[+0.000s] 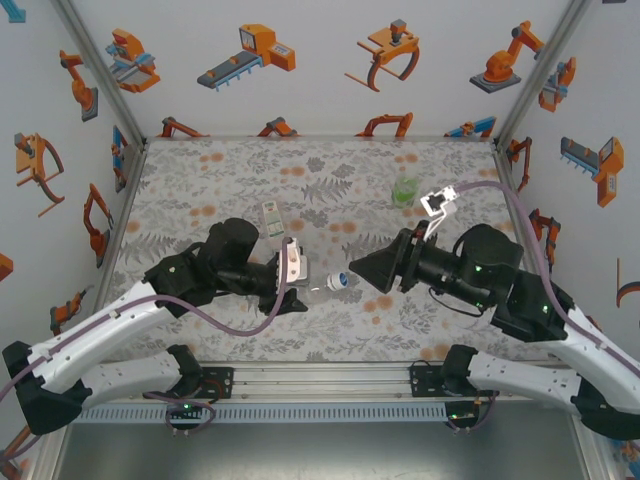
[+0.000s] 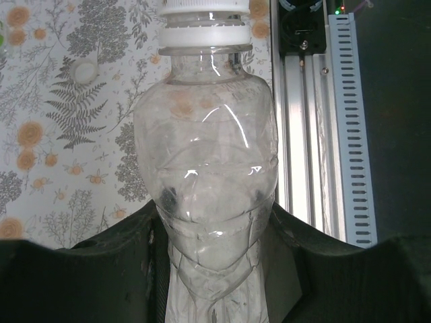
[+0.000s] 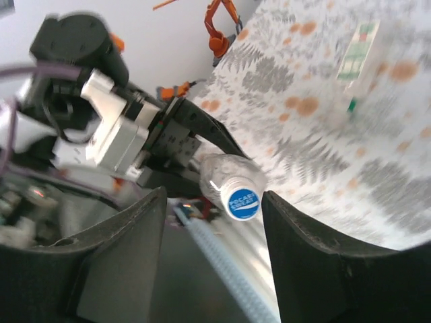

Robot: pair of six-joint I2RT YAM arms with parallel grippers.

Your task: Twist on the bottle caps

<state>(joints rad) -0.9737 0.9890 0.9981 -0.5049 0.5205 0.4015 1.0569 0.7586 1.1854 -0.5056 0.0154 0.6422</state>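
Observation:
My left gripper is shut on the plain clear bottle, holding it tilted with its neck pointing up and to the right. In the left wrist view the bottle fills the gap between the dark fingers, and a white cap sits on its neck. The cap's top is blue. My right gripper stands open just right of the cap. In the right wrist view the cap lies between and beyond the right gripper, touching neither finger.
A bottle with a white-and-green label lies behind the left gripper, seen blurred as the labelled bottle from the right wrist. A green bottle stands at the back right. The metal rail runs along the near edge.

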